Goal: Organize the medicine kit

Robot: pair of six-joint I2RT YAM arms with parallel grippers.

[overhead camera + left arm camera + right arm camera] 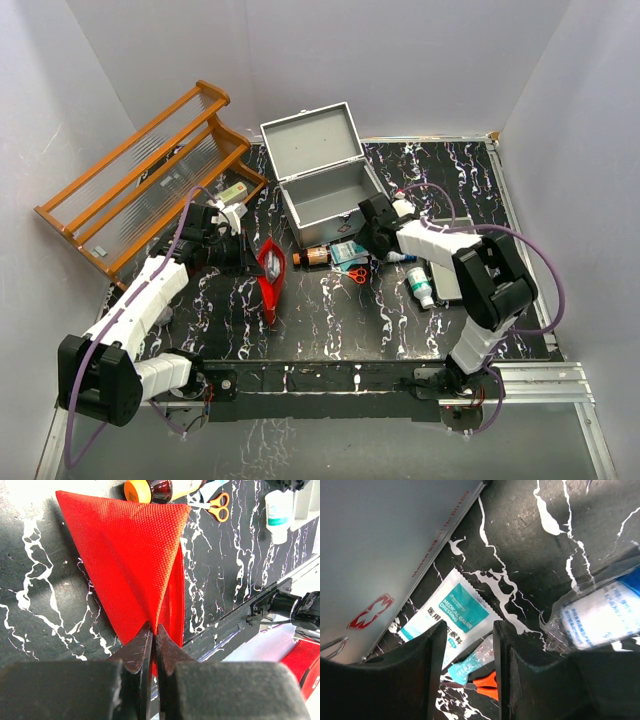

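Observation:
The medicine kit (325, 195), a grey metal box, stands open at the back of the table with its lid up. My left gripper (154, 630) is shut on the edge of a red fabric pouch (130, 555), which stands on edge left of the box's front (270, 275). My right gripper (469, 627) hangs open and empty just off the box's front right corner (366, 238). Below its jaws lie a teal gauze packet (452, 612), a small teal sachet (470, 662) and orange-handled scissors (487, 682). The box's grey wall (380, 545) is to its left.
A wooden rack (150, 175) leans at the left rear. A brown bottle with an orange cap (312, 257) lies in front of the box. A wrapped blue-and-white roll (600, 617) is beside the right fingers. A white bottle (421, 285) lies under the right arm.

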